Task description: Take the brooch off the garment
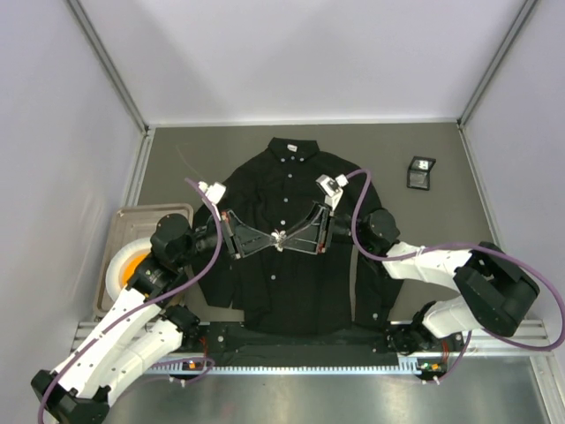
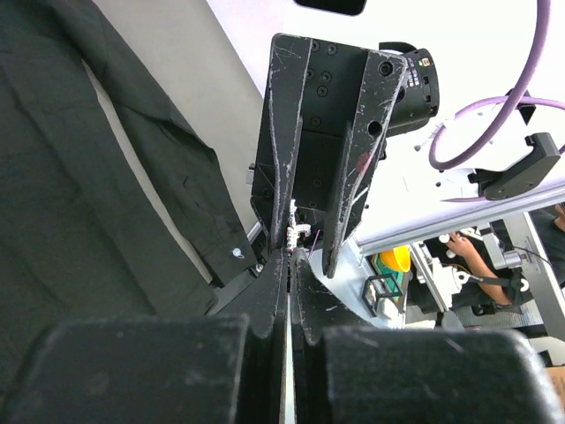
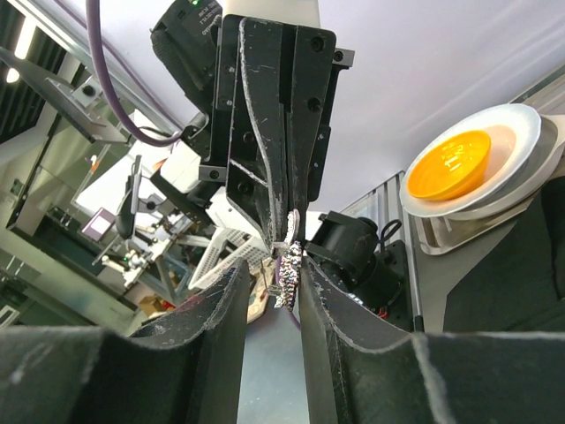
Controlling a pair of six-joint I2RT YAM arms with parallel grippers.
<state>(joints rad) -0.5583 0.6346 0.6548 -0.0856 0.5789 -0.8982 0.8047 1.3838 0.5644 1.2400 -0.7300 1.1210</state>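
Note:
The black garment (image 1: 282, 291) lies flat on the table; it also shows in the left wrist view (image 2: 71, 177). Both grippers meet tip to tip above its chest. The small white brooch (image 1: 278, 237) sits between them. My left gripper (image 1: 272, 240) is shut on the brooch (image 2: 300, 231), its tips (image 2: 290, 256) pressed together. My right gripper (image 3: 272, 265) is open, its jaws on either side of the sparkly brooch (image 3: 287, 265), which lies against the right-hand finger. No cloth shows around the brooch in the right wrist view.
A small black square box (image 1: 421, 172) lies at the back right. A metal tray (image 1: 150, 210) at the left holds white plates and an orange bowl (image 1: 132, 269), also in the right wrist view (image 3: 450, 163). Grey walls enclose the table.

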